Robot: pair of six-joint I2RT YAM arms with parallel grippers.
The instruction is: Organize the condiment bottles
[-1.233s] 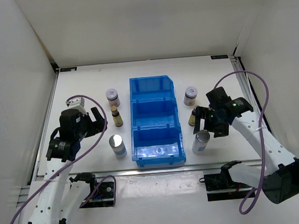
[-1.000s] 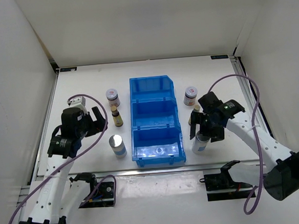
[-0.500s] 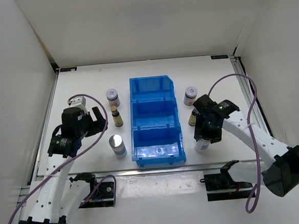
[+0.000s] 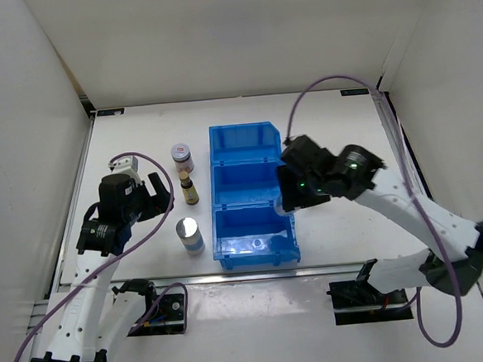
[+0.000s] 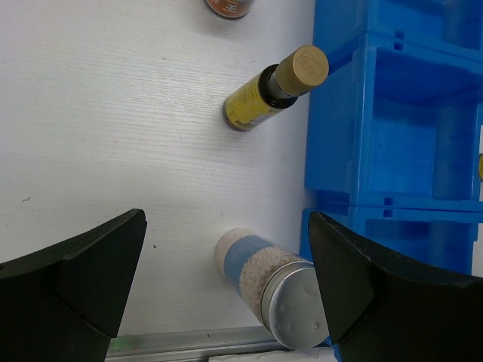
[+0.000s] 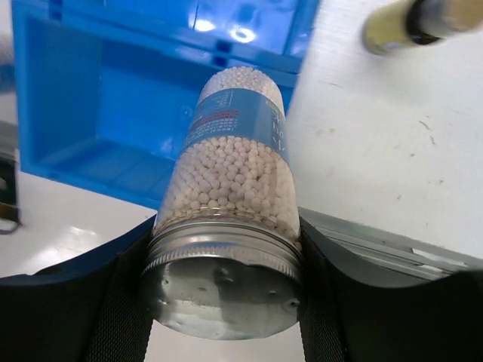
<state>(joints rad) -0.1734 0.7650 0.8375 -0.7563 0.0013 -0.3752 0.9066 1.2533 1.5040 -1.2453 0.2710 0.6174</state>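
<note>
The right end effector [image 6: 226, 260] is clamping a bead-filled shaker [image 6: 238, 166] over the right wall of the blue bin [image 6: 98, 98]; I judge it is needing to clear that rim, then lower upright. The left end effector [image 5: 226, 222] is hanging wide open, empty, above another shaker [image 5: 275, 286] on the bench [image 5: 113, 113], with an amber bottle [image 5: 275, 87] beyond.

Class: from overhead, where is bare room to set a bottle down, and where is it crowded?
Bare: table strip between blue bin and back wall; the bin's far compartment. Crowded: bin's left side, where jar, amber bottle and shaker line up.
</note>
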